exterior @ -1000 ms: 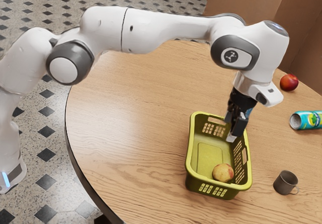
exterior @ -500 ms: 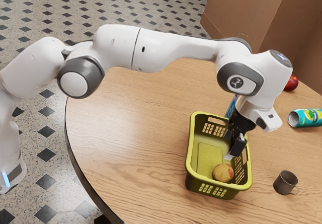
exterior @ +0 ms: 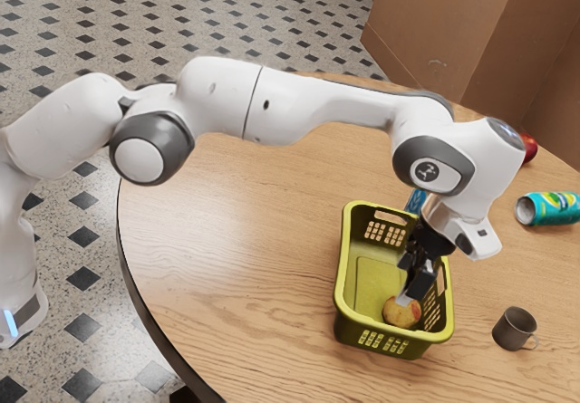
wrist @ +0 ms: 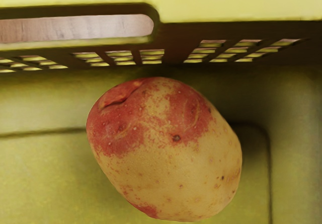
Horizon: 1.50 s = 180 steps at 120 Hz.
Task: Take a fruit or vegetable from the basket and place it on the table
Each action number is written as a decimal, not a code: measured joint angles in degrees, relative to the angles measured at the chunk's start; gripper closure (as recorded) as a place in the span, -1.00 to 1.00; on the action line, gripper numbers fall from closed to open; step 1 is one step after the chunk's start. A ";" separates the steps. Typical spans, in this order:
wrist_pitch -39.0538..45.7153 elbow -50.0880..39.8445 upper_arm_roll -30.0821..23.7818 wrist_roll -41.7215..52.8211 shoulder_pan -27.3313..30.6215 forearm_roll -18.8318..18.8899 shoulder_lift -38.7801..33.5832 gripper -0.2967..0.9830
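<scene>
At the exterior view's left, a floor (exterior: 181,9) of speckled pale stone is spreading out, with dark diamond tiles dotting it in rows and a larger pattern running nearer the camera. The white Franka arm (exterior: 308,104) is rising there, a blue light glowing at its foot, and is reaching across a light-brown wooden table (exterior: 227,267). The table's curved edge is showing a dark rim, its grain is running in long wavy lines, and a paler sheen is lying over the part toward the exterior view's left. Farther right, a yellow-green plastic basket (exterior: 349,328) with pierced walls is standing upright on the wood. The potato (exterior: 400,312), yellow with red patches, is lying on the basket's floor, toward the end nearer the camera; in the wrist view it is sitting close beside a wall whose handle slot is letting pale wood show through. The black gripper (exterior: 410,296) is pointing down inside the basket, right over the potato; whether it is open or closed, I cannot tell. A blue object (exterior: 416,201), mostly hidden, is peeking out behind the hand. Beyond the basket, a dark grey metal mug (exterior: 515,328) is standing upright, brown panelled surfaces (exterior: 435,36) are rising behind the table, a red fruit (exterior: 530,149) is showing partly behind the arm, and a teal can (exterior: 553,208) is lying on its side.
</scene>
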 joint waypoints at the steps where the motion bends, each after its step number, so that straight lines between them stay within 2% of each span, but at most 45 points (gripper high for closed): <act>1: 0.02 0.00 -0.06 0.03 -0.01 0.00 0.05 -0.54; 132: 5.06 -0.40 -0.88 1.99 -0.04 -0.05 4.80 -0.53; 144: 5.40 -0.43 -0.81 2.04 -0.03 0.02 4.86 -0.26; 152: 5.44 -0.43 -0.74 2.06 -0.04 0.19 4.82 -0.15; 174: 5.48 -0.42 -0.70 2.04 -0.11 0.73 4.72 -0.07; 180: 5.25 -0.37 -0.70 2.02 -0.13 0.98 4.55 -0.11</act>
